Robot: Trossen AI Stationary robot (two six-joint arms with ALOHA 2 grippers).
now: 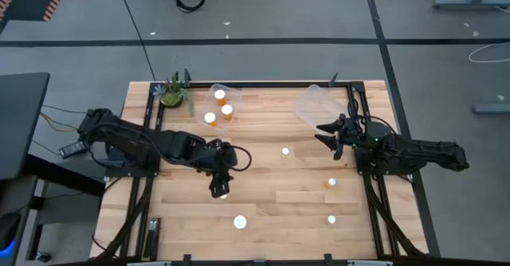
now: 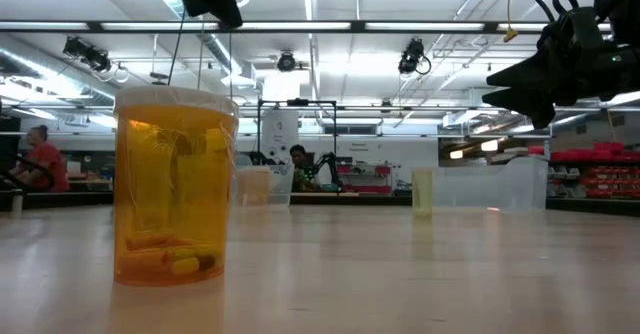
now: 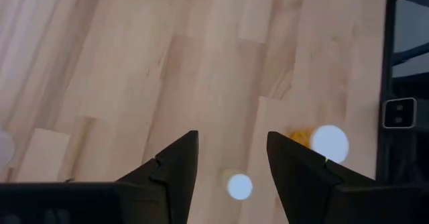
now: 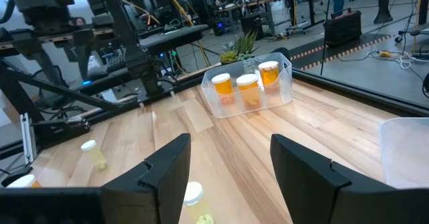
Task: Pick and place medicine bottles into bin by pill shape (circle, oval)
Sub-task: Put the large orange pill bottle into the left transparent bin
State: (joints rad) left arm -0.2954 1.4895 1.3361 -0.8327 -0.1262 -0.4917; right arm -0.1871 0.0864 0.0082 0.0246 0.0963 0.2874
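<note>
So we're maybe a third of the way in: three medicine bottles [image 1: 219, 106] sit in the bin [image 1: 220, 105] by the tabletop's far edge, the other bin [image 1: 317, 104] looks empty, and five more are scattered toward the near edge. Left hand [image 1: 221, 188] hangs open over one bottle [image 1: 224, 191], holding nothing; right hand [image 1: 326, 132] is open and empty too. No labels we can read.
</note>
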